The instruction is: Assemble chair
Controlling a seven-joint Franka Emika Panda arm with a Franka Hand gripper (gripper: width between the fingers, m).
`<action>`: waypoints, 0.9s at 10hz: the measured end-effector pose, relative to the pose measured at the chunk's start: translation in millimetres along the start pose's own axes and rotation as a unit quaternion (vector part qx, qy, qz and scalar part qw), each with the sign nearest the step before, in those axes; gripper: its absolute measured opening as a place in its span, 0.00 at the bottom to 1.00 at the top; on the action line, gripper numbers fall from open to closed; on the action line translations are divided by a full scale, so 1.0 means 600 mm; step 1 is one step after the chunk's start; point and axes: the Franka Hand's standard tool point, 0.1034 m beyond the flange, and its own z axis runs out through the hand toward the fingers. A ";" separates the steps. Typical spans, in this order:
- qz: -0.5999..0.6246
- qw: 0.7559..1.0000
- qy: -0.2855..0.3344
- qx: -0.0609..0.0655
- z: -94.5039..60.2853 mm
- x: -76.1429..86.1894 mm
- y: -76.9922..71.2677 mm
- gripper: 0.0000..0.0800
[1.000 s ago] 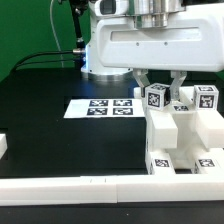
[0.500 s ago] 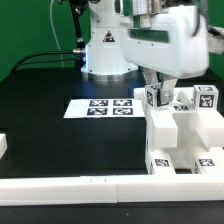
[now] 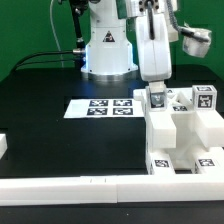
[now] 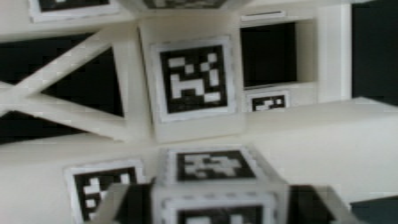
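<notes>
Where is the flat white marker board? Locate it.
In the exterior view, the flat white marker board lies on the black table, left of the chunky white plastic chair.

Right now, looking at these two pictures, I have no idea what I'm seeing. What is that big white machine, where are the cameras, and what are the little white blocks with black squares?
The big glossy white machine is a robot arm. One picture comes from a camera standing off to the side; the other comes from a camera on the arm's wrist, looking down past its two-fingered pincer.

On the black table lies a flat white marker board printed with black-and-white squares, which stays put. On the exterior view's right sit the chunky matte white plastic chair pieces, each carrying similar square tags.

The pincer hangs just over the tagged pieces. Whether it grips one cannot be told from these pictures. The wrist view shows tagged white bars up close.
</notes>
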 end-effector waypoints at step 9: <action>-0.543 0.839 0.012 -0.038 0.002 -0.001 0.006 0.81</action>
